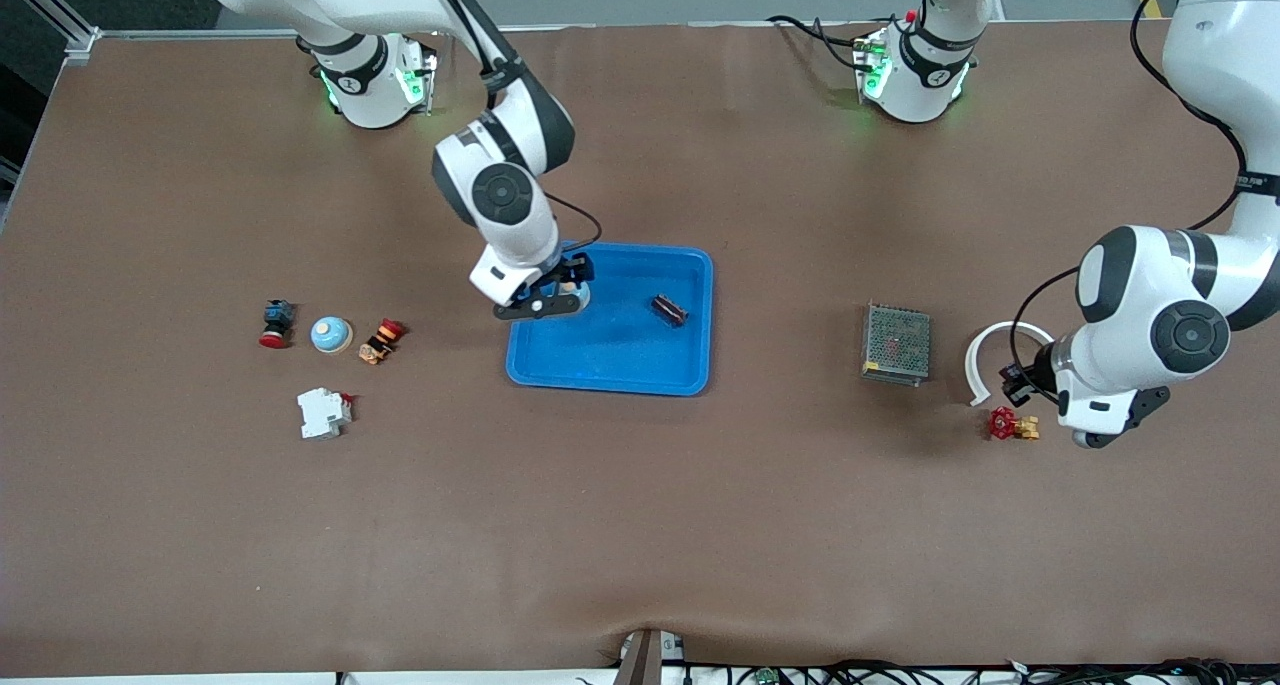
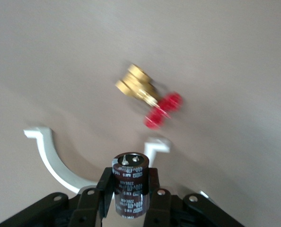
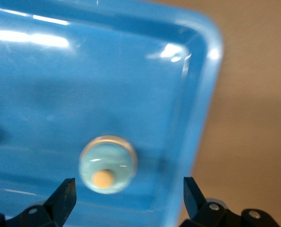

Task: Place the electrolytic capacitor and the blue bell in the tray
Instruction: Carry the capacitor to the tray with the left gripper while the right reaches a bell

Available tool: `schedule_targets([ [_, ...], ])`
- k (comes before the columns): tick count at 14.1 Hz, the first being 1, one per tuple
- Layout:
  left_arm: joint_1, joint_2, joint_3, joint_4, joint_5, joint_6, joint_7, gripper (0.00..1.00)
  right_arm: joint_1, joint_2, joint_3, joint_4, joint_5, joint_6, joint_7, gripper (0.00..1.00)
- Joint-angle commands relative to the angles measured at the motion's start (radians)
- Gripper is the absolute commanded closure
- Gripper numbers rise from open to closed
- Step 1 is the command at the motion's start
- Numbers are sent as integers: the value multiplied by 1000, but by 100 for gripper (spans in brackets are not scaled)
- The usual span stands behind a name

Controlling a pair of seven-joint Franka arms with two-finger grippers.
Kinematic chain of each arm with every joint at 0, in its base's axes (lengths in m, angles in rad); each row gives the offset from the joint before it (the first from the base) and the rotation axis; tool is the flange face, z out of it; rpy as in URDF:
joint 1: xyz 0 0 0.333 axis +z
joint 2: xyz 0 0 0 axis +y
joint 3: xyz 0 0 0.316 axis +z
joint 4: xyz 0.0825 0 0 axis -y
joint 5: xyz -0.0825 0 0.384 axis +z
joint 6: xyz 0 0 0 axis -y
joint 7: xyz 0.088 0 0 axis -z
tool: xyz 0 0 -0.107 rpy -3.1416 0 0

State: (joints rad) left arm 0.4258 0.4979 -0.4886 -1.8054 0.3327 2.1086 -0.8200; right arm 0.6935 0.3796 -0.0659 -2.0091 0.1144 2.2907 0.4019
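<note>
Left claw (image 2: 131, 198) clamped on capacitor (image 2: 130, 184), over bench near left arm's end, above white arc (image 2: 50, 161). Right claw (image 3: 128, 198) wide over bell (image 3: 107, 164) in tray (image 3: 197, 127) corner. Risks: capacitor slipping during carry; claw clipping tray rim, nudging bell.

The brown table (image 1: 700, 525) carries the tray (image 1: 612, 373) and scattered parts.
</note>
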Motion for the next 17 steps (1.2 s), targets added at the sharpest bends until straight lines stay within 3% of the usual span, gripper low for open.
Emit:
schedule_targets([
  [1, 4, -22, -86, 0, -23, -21, -100, 100, -121, -85, 11, -14, 2, -88, -196, 0],
  [5, -45, -7, -220, 1, -23, -21, -336, 100, -282, -129, 11, -14, 1, -131, -492, 0],
  [9, -235, 30, -219, 44, -14, -19, -480, 100, -367, -137, 9, -14, -80, -138, -609, 0],
  [14, -429, 152, -208, 162, -7, -4, -697, 100, -480, -127, 8, -4, -87, -131, -819, 0],
  [17, -573, 218, -128, 250, 2, 13, -821, 100, -543, -125, 9, 4, -114, -125, -919, 0],
])
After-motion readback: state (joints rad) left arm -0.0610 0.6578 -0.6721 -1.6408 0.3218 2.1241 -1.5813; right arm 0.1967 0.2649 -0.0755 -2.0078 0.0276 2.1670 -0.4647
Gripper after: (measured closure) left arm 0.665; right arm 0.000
